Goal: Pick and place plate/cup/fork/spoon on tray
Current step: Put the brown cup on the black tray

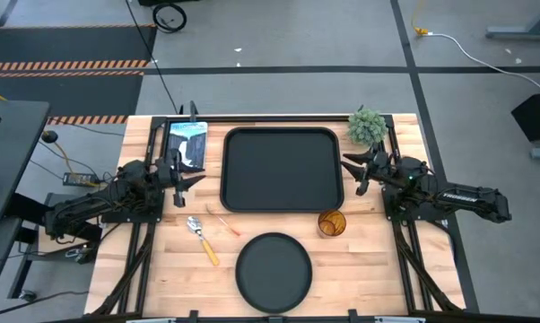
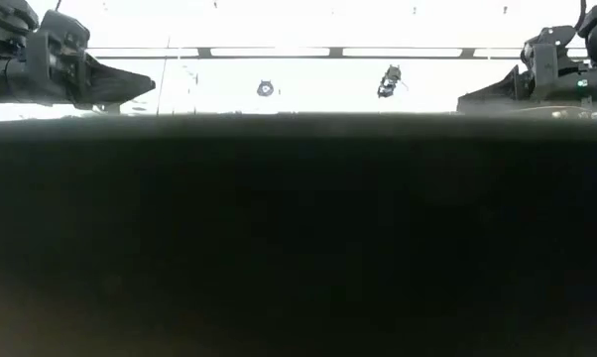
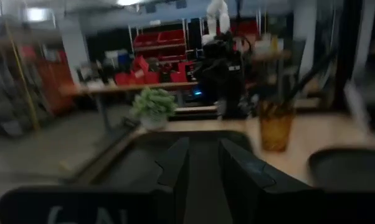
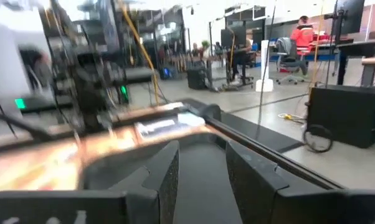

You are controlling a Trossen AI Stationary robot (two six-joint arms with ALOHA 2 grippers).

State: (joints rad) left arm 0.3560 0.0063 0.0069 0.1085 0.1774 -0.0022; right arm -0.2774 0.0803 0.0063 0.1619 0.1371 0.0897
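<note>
The black rectangular tray [image 1: 281, 170] lies flat at the table's middle. The round black plate [image 1: 274, 272] lies near the front edge. The amber cup [image 1: 332, 223] stands upright just off the tray's near right corner and also shows in the left wrist view [image 3: 276, 124]. The spoon [image 1: 201, 238] and the thin fork [image 1: 229, 224] lie on the wood left of the plate. My left gripper [image 1: 191, 177] hovers open and empty at the tray's left edge. My right gripper [image 1: 352, 170] hovers open and empty at the tray's right edge.
A green plant ball [image 1: 367, 126] sits at the far right corner, behind my right gripper. A blue-and-white box [image 1: 187, 144] lies at the far left, beside the tray. In the low view a dark mass [image 2: 298, 238] close to the camera blocks the table.
</note>
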